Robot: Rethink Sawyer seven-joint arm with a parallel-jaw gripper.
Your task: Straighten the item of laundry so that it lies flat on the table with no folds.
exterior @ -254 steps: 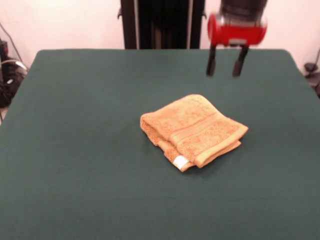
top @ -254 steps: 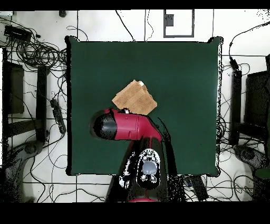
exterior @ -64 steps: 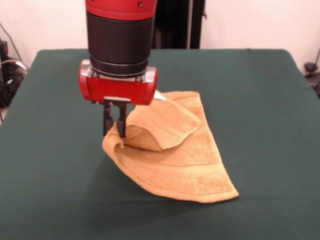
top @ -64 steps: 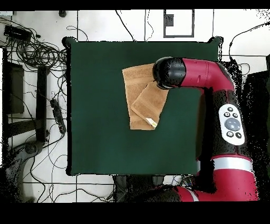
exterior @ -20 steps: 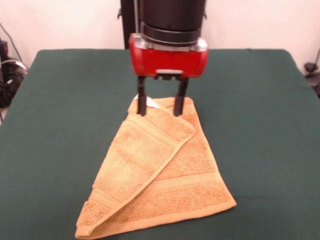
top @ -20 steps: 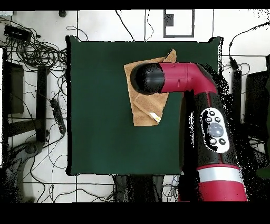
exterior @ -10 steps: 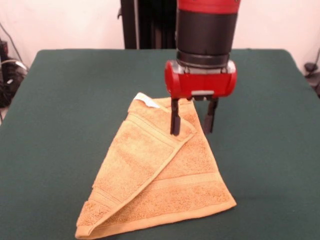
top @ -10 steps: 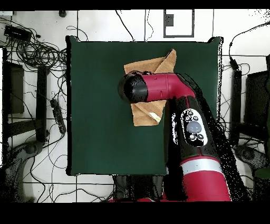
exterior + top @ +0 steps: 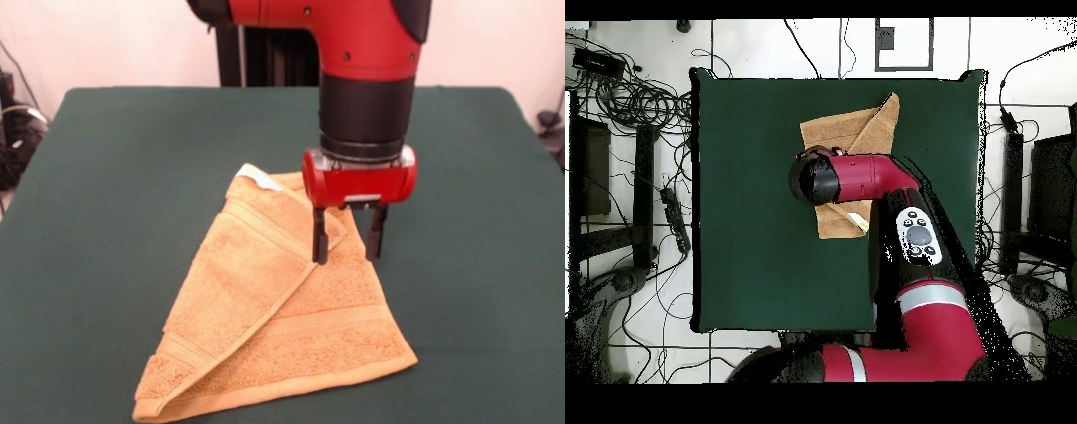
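Note:
The orange-tan towel (image 9: 265, 318) lies on the green table (image 9: 106, 177), partly unfolded. One layer is folded diagonally over the other, with a white tag (image 9: 258, 179) at its far corner. My gripper (image 9: 347, 243) is open and empty. Its fingers hang low over the towel's right part, next to the edge of the folded flap. In the overhead view the towel (image 9: 850, 130) shows above the arm, which hides the gripper and part of the cloth.
The black pedestal (image 9: 274, 44) stands at the table's far side. Cables and equipment (image 9: 635, 100) lie on the floor around the table (image 9: 745, 250).
The open gripper has moved from over the towel's far corner to the right and toward the camera, and has come down lower over the towel. The towel has gone from a small folded square to partly unfolded.

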